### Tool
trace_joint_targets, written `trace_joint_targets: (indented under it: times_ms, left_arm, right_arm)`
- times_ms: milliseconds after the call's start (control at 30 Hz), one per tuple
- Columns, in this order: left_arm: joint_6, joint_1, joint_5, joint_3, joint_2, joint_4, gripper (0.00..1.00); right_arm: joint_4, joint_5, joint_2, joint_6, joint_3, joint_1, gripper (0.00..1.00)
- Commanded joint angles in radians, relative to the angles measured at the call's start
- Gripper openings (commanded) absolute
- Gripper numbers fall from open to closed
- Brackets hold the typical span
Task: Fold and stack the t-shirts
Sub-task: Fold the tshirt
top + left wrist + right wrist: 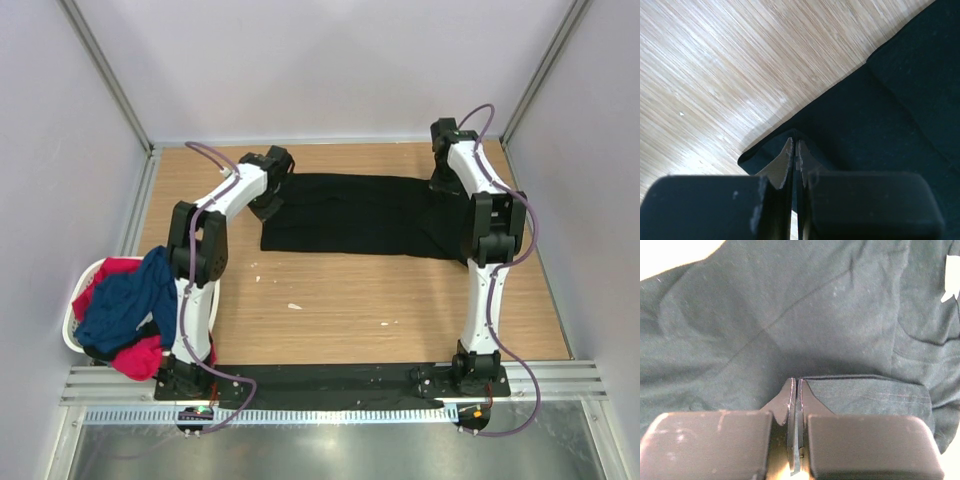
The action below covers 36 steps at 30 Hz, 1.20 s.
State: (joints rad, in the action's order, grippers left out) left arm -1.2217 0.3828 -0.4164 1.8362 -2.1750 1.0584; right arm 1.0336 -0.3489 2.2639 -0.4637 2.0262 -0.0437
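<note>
A black t-shirt (360, 215) lies as a long flat band across the far half of the wooden table. My left gripper (268, 203) is at its left end, shut on a corner of the cloth (880, 115), which wraps round the fingertips (788, 150). At the right end, my right gripper (446, 182) is shut on a hem of the same shirt (790, 305). A pale mark (951, 277) shows on the fabric at the right edge of the right wrist view. A navy blue t-shirt (125, 300) and a red-pink one (140, 358) are heaped in the basket.
The white laundry basket (72, 322) stands at the table's left edge beside the left arm's base. Small white specks (295, 306) lie on the bare wood (350, 300) in front of the shirt. Grey walls close in the back and sides.
</note>
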Motion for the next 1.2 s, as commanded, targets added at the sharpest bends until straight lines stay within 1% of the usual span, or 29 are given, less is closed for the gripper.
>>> trace_joint_targets:
  times_ms: [0, 233, 400, 467, 500, 600, 633, 700, 733, 800, 867, 967, 1000, 1100, 1167]
  left_arm:
    - [-0.01, -0.012, -0.039, 0.044, -0.014, 0.038, 0.0]
    - [-0.013, -0.015, -0.05, 0.084, -0.039, 0.046, 0.0]
    - [-0.007, -0.018, -0.047, 0.116, -0.063, 0.045, 0.0]
    - [-0.009, -0.021, -0.048, 0.123, -0.075, 0.043, 0.0]
    - [-0.009, -0.022, -0.045, 0.124, -0.077, 0.046, 0.0]
    - [-0.015, -0.027, -0.036, 0.123, -0.091, 0.048, 0.0]
    - [-0.015, -0.03, -0.029, 0.121, -0.095, 0.048, 0.0]
    - [-0.019, -0.03, -0.019, 0.118, -0.104, 0.046, 0.0]
    - [-0.019, -0.03, -0.016, 0.12, -0.108, 0.042, 0.0]
    - [-0.018, -0.028, -0.012, 0.123, -0.117, 0.04, 0.0]
    - [-0.016, -0.03, -0.012, 0.126, -0.121, 0.035, 0.0]
    - [-0.015, -0.032, -0.015, 0.126, -0.128, 0.029, 0.0]
    - [-0.015, -0.032, -0.015, 0.126, -0.129, 0.029, 0.0]
    - [-0.015, -0.032, -0.009, 0.123, -0.134, 0.025, 0.0]
    - [-0.013, -0.033, -0.002, 0.118, -0.135, 0.023, 0.0]
  right_arm:
    - [-0.014, -0.013, 0.019, 0.025, 0.075, -0.002, 0.01]
    - [-0.018, -0.025, 0.082, 0.053, 0.17, -0.001, 0.01]
    - [-0.033, -0.024, 0.097, 0.057, 0.18, -0.002, 0.01]
    - [-0.038, -0.018, 0.102, 0.063, 0.18, -0.002, 0.03]
    - [-0.04, -0.013, 0.108, 0.068, 0.186, -0.001, 0.06]
    - [-0.015, 0.016, 0.121, 0.069, 0.232, -0.001, 0.33]
    - [0.02, 0.022, 0.121, 0.068, 0.253, 0.001, 0.44]
    - [0.063, 0.051, 0.121, 0.068, 0.328, 0.005, 0.52]
    - [0.113, 0.054, 0.114, 0.063, 0.348, 0.01, 0.6]
    - [0.155, 0.062, 0.089, 0.039, 0.359, 0.031, 0.65]
    - [0.2, 0.071, 0.03, 0.014, 0.316, 0.085, 0.66]
    - [0.212, 0.123, -0.082, -0.041, 0.151, 0.151, 0.66]
    - [0.185, 0.123, -0.111, -0.049, 0.041, 0.195, 0.63]
    - [0.146, 0.131, -0.208, -0.062, -0.128, 0.267, 0.61]
    - [0.12, 0.159, -0.243, -0.07, -0.184, 0.295, 0.59]
